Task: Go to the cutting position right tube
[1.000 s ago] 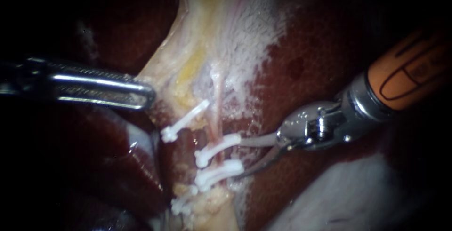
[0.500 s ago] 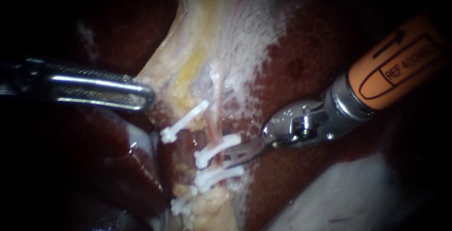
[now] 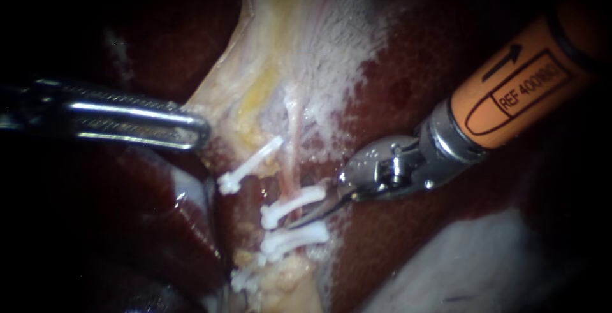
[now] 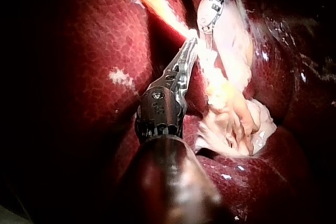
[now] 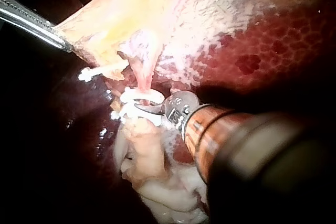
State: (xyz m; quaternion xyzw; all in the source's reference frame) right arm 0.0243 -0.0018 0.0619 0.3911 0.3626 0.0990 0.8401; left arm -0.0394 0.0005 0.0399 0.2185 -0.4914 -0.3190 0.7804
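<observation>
The right tube (image 3: 291, 160) is a thin pink strand running down the pale tissue to two white clips (image 3: 294, 201) (image 3: 298, 236). My right instrument (image 3: 305, 217), with an orange shaft, comes in from the upper right. Its thin curved blades stand slightly open, their tips in the gap between those two clips, at the tube. In the right wrist view the blades (image 5: 144, 107) curve around the tube just under a clip. My left instrument (image 3: 191, 128) is shut on the edge of the pale tissue, holding it to the left; the left wrist view shows the same hold (image 4: 188, 56).
A third clip (image 3: 250, 163) sits on the left tube, and another clip (image 3: 245, 278) lies lower down. Dark red liver (image 3: 408, 90) surrounds the pale tissue. My right instrument (image 4: 210, 9) shows beyond the left jaws in the left wrist view.
My right instrument has slid leftwards along the liver. Its blades, earlier wide open to the right of the clips, have narrowed and now reach between the two clips. The left instrument has stayed put.
</observation>
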